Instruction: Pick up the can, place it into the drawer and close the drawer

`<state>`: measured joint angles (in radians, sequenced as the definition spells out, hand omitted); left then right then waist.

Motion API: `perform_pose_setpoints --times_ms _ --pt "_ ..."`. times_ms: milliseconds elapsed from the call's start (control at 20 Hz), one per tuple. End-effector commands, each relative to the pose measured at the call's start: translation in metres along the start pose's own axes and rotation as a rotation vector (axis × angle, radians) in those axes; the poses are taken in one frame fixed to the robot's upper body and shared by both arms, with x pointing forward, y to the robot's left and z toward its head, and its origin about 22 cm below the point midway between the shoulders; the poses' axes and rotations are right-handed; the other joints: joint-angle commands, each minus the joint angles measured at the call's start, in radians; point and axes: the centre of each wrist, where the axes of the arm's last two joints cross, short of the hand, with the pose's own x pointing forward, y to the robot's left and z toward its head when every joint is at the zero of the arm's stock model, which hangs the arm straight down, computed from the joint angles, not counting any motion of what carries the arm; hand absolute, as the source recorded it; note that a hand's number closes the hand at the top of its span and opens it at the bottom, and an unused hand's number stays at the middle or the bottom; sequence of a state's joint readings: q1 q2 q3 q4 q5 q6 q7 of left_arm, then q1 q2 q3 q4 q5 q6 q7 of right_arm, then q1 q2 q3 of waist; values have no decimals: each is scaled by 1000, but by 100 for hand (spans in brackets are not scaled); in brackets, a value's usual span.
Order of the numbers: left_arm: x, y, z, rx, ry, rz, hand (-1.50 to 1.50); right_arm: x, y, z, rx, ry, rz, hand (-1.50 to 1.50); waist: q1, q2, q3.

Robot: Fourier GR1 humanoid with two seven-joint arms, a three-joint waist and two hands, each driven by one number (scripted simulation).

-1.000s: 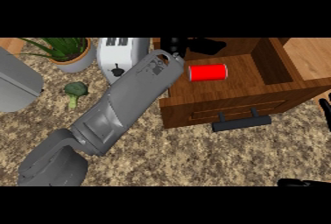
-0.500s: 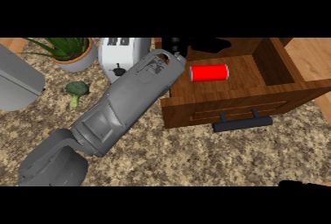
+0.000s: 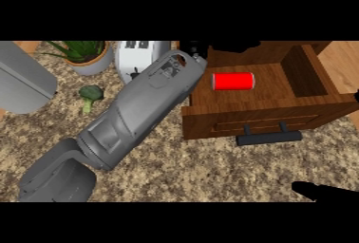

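Trouble could come at closing, since the can (image 3: 232, 81) lies on its side mid-drawer (image 3: 266, 121) (free to roll) and the left hand (image 3: 210, 46), open or closed I cannot tell, hangs over the drawer's far edge, risking a jam.

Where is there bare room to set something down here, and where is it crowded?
Bare counter runs below the handle of the drawer, from the left forearm across to the right hand at the lower right. The drawer floor right of the can is free. Crowded: upper left, where potted plant, toaster and broccoli sit beside the forearm.
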<state>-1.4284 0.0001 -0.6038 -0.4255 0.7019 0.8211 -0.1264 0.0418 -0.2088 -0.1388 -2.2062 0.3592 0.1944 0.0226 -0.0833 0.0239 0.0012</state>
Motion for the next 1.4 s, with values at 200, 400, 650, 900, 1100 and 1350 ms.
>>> perform_pose_setpoints --times_ms 200,400,650,900,1100,1350 --pt "11 -3 -1 9 -20 11 -150 -13 34 -20 104 -17 329 -150 54 -7 0" --pt "18 -6 0 2 -16 18 -150 -22 50 -24 172 18 436 -150 70 -18 -1" --pt "12 4 0 0 12 26 -150 -55 87 -24 203 68 569 -150 98 -24 -1" --pt "14 25 -5 16 9 10 -150 -81 116 -27 120 97 537 -150 103 -28 -1" --pt "15 30 4 15 31 14 -150 -102 125 -38 133 144 543 -150 111 -30 -1" --pt "20 65 0 17 24 -1 -150 -124 124 -62 104 148 594 -150 126 -31 -1"
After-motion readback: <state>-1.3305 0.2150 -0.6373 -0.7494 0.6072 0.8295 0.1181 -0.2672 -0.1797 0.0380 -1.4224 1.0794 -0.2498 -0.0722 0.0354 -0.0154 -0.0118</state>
